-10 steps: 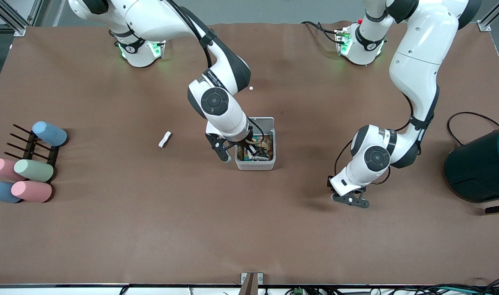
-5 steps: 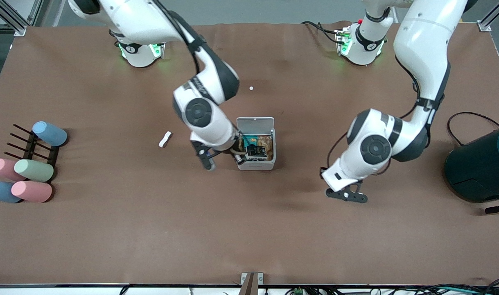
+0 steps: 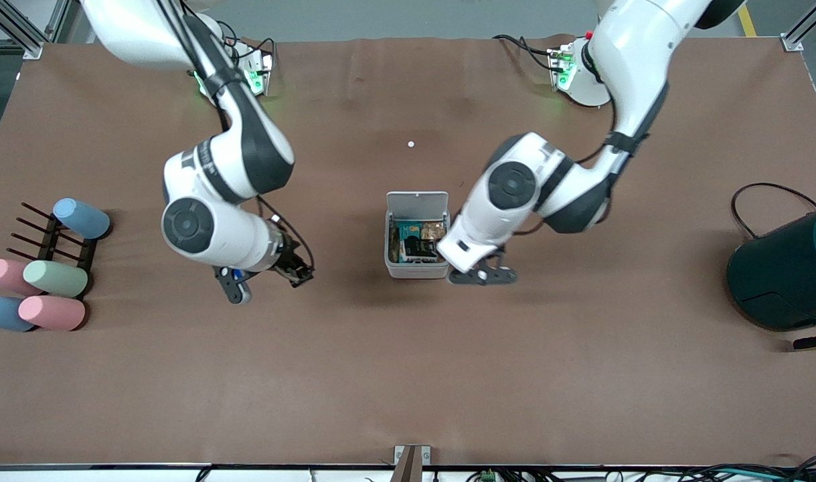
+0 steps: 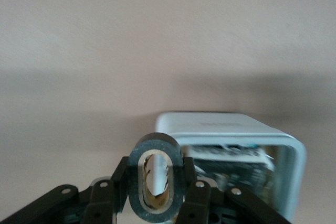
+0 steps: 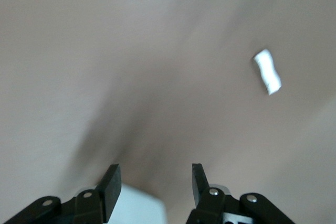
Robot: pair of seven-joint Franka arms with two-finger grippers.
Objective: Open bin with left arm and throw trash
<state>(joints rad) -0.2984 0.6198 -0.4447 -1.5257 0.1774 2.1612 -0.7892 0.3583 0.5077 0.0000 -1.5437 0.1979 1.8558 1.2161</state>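
Fingers of the left gripper (image 3: 482, 275) pinch a dark tape ring (image 4: 156, 141), squeezed from round into an upright oval with a pale inner liner. The front view does not resolve the ring, as the wrist covers most of the hand. The gripper is over the brown table cover (image 3: 408, 375), just beside the bin (image 3: 418, 271) at its 4 o'clock in the front view.

The bin is a white plastic box with rounded corners, and its flat lid (image 3: 418, 201) stands open at its 12 o'clock edge. Inside lie a black packet (image 3: 420, 249) with white print and some teal and brown wrappers — crumpled and hard to tell apart.

The right gripper (image 3: 267, 281) is over bare cover well apart from the bin, at its 9 o'clock, with its fingers spread and nothing between them. A small white scrap (image 5: 268, 72) shows only in the right wrist view; the arm hides it from the front.

Pastel cups (image 3: 54, 278) lie on a dark rack at 9 o'clock — a dark teal cylinder (image 3: 786, 274) at 3 o'clock is cut by the frame.
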